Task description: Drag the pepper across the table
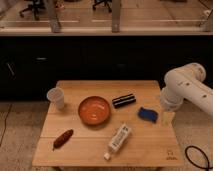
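Observation:
The pepper (63,138) is a small dark reddish-brown chili lying near the front left of the light wooden table (145,152), its thin stem pointing to the front left. My gripper (167,118) hangs from the white arm at the table's right edge, beside a blue object, far to the right of the pepper and not touching it.
An orange bowl (94,109) sits mid-table. A clear plastic cup (56,96) stands at the back left. A black-and-white striped bar (124,100) lies behind the bowl's right. A blue object (148,114) and a white bottle (118,140) lie to the right and front. A black cable (198,157) lies on the floor at right.

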